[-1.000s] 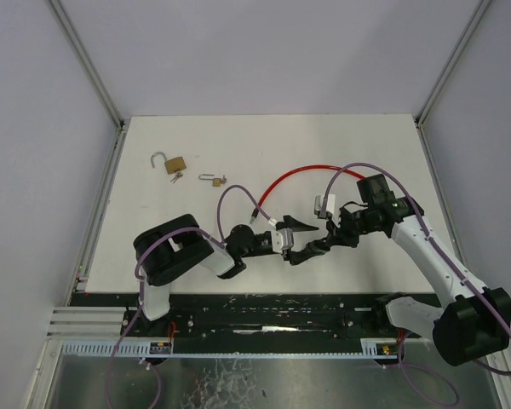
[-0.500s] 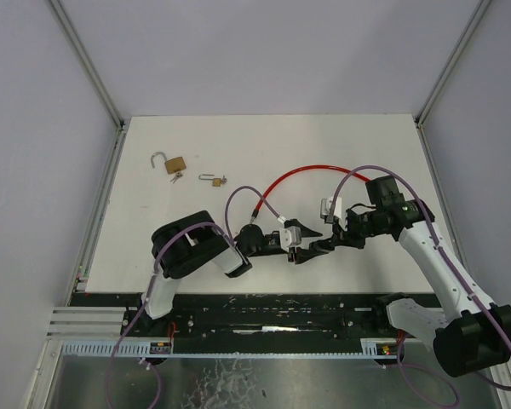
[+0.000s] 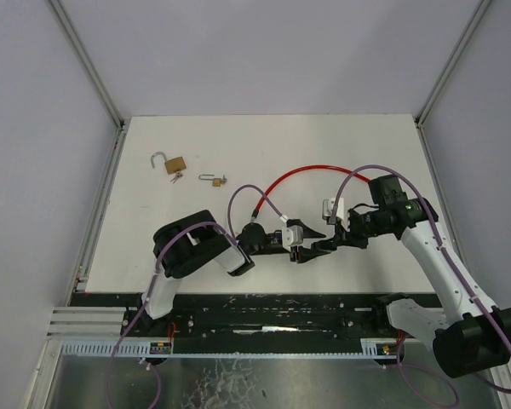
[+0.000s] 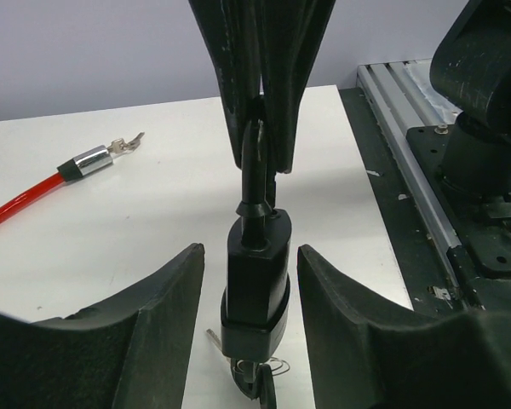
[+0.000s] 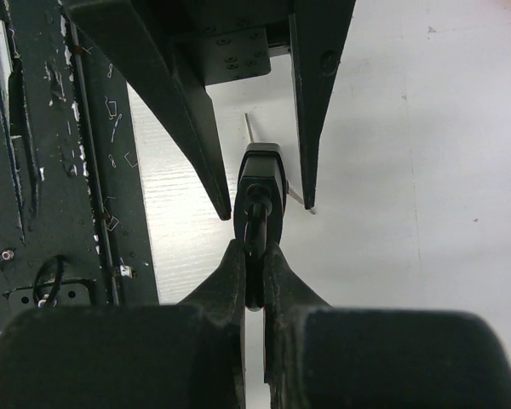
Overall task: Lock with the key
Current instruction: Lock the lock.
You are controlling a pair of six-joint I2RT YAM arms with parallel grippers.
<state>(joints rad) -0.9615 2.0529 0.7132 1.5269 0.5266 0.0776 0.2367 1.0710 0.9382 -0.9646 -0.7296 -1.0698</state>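
Fingers of your left end effector (image 4: 249, 256) stand apart, straddling the body of the black lock (image 4: 255, 290) with a sliver of gap on each side, probably to brace it. The lock seems to be held off the bench (image 4: 145, 221). Its long axis runs between the end effectors, keyed end toward the left wrist. The right end effector (image 5: 254, 251) is clamped on its stem, steadying it.

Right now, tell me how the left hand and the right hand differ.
The left hand is open, its fingers flanking the lock with gaps on both sides; the right hand is shut, pinching the lock's thin black loop. The left hand holds nothing; the right hand holds the lock. Both are black and face each other.
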